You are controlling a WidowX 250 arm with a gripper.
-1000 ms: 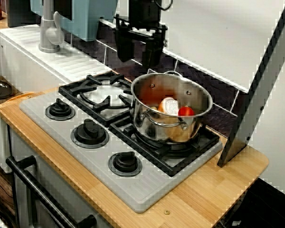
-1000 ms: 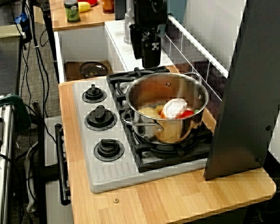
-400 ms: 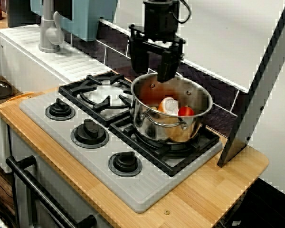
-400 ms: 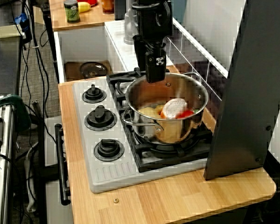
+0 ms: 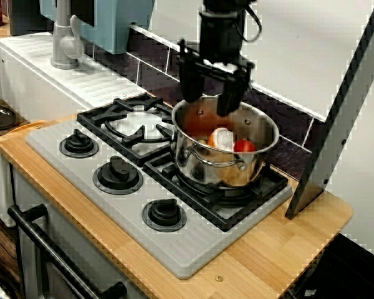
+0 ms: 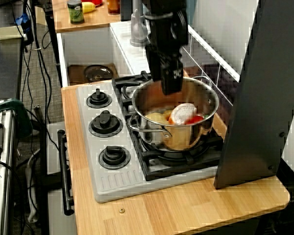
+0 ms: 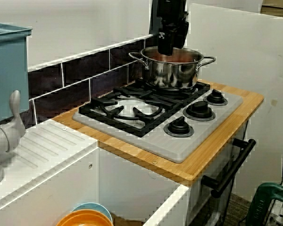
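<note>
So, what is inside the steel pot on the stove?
A white-and-orange round piece, a red one and a yellowish one lie in the pot. The near wall and the open hand above hide the rest of the bottom.

No legible text, white mark (image 6: 177,74) on gripper (image 6: 171,89) too blurred, jar (image 6: 75,12) label unreadable

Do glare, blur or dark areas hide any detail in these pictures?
In the front view, the pot shows glare on its steel wall; in the view along the counter, the black end effector shows little detail; in the view from the sink side, the near faucet looks soft.
</note>
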